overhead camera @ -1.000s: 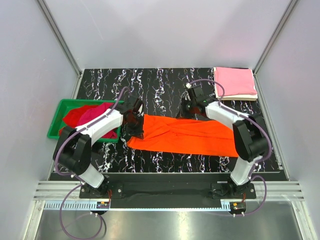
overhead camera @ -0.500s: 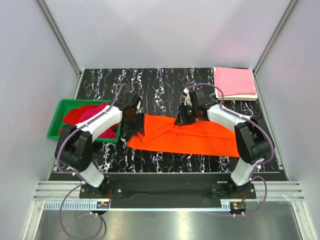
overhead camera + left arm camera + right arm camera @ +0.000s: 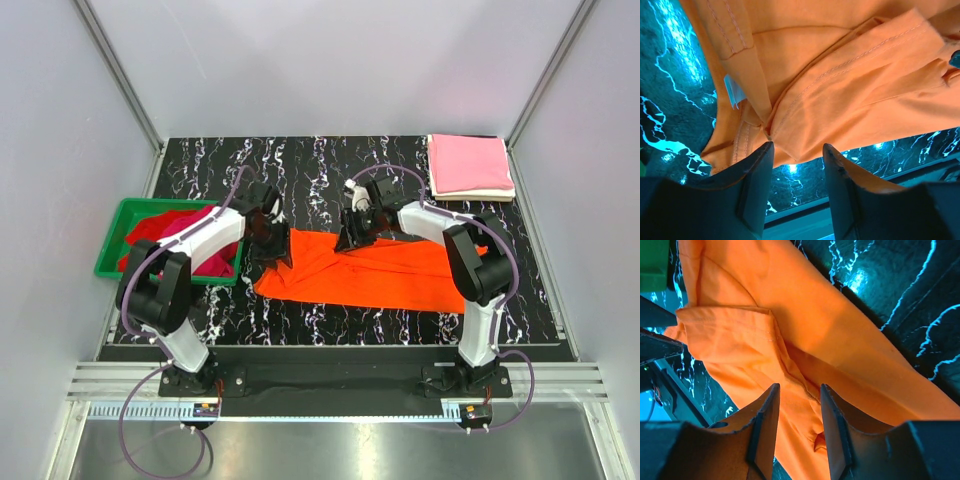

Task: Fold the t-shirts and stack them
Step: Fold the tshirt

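**On the middle of the tabletop: orange shirt lies loose, both grippers spread above it**

Across the middle of the black marbled tabletop (image 3: 320,165), nearer the front edge than the back, the bright orange t-shirt (image 3: 390,275) lies as a long rumpled band running left to right. The left gripper (image 3: 275,238) hangs over the band's left end, and the right gripper (image 3: 350,232) is over its far edge near the centre. In the left wrist view the two fingers (image 3: 757,185) stand apart with a bare gap between them. The orange cloth, a stitched seam and a small white label (image 3: 731,95) lie just past the tips. The right wrist view shows the same stance: fingers (image 3: 765,430) spread, nothing pinched, a folded hem of the shirt beyond them.

At the far right corner of the tabletop the pink t-shirt (image 3: 470,163) sits folded flat on top of the cream-white t-shirt (image 3: 485,195), which shows only as a thin edge beneath it. Against the left edge stands the green bin (image 3: 108,245), holding the red t-shirt (image 3: 145,232) and the crimson-magenta t-shirt (image 3: 195,225), both crumpled.
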Robot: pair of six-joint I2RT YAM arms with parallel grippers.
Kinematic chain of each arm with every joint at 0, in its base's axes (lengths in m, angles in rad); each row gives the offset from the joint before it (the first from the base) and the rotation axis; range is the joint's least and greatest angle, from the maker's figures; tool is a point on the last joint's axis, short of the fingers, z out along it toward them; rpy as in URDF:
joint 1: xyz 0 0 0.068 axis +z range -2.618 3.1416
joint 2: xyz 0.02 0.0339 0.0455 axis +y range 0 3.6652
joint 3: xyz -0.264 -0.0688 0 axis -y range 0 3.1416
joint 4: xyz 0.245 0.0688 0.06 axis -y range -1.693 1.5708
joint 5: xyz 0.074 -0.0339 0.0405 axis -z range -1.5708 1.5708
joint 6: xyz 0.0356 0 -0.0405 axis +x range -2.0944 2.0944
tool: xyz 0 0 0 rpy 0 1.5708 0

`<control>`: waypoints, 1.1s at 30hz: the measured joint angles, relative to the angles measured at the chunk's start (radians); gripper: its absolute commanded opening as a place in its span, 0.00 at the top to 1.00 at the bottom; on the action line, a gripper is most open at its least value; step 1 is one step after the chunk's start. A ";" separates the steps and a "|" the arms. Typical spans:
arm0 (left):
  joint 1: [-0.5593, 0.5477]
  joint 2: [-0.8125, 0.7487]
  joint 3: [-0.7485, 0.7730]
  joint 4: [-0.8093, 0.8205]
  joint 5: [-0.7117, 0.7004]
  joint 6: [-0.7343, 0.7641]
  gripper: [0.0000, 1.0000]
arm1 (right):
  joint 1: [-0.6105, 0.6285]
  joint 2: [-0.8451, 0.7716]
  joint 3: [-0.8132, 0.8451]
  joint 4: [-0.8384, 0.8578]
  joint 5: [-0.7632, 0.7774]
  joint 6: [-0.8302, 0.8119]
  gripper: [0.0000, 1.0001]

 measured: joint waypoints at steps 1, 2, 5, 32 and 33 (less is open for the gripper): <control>-0.003 0.000 -0.006 0.003 0.000 -0.002 0.49 | 0.001 0.006 0.002 -0.001 -0.006 -0.007 0.54; -0.007 0.000 -0.013 0.007 0.000 -0.005 0.48 | 0.002 0.008 0.003 -0.001 -0.014 -0.013 0.55; -0.016 -0.002 -0.043 0.017 -0.002 -0.011 0.47 | 0.006 0.009 0.004 0.001 -0.032 -0.026 0.55; -0.043 -0.014 -0.137 0.114 0.031 -0.063 0.94 | 0.025 0.013 0.007 0.002 -0.028 -0.044 0.55; -0.043 -0.015 -0.137 0.114 0.031 -0.063 0.96 | 0.026 0.013 0.007 0.002 -0.025 -0.044 0.56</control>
